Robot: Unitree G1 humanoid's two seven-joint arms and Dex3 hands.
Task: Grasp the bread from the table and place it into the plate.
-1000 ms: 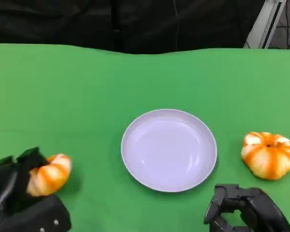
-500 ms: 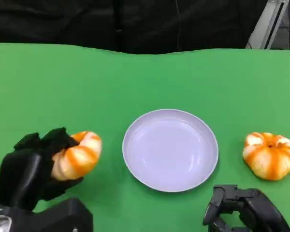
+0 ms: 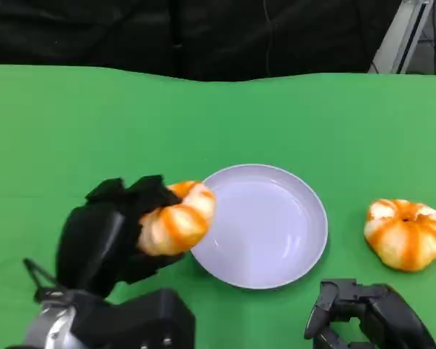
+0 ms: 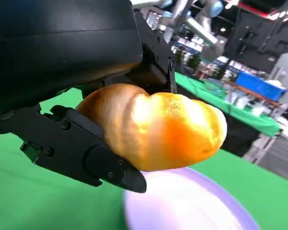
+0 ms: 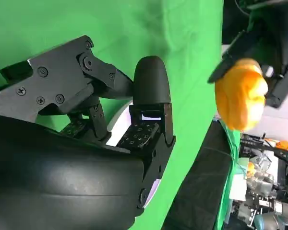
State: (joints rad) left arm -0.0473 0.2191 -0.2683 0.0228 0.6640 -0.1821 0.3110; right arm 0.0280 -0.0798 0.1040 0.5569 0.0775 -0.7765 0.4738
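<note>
Since the earlier frames, the left hand has been carrying the bread from the near left part of the green surface toward the middle, and the bread is now hanging over the left rim of the plate. The right hand and the other bun have not shifted.

The left hand's fingers are clamping the bread from both sides, with the glazed orange loaf sticking out past them; in the left wrist view the bread is sitting lifted above the pale plate, not touching it. The right wrist view is also catching the bread held aloft by the left hand.

The right hand is resting low at the near right edge of the surface, below the plate, and its fingers are curling inward with nothing between them.

A second round orange-and-white bun is lying on the surface to the right of the plate, apart from its rim and just beyond the right hand. The white plate is sitting empty near the middle of the surface.
</note>
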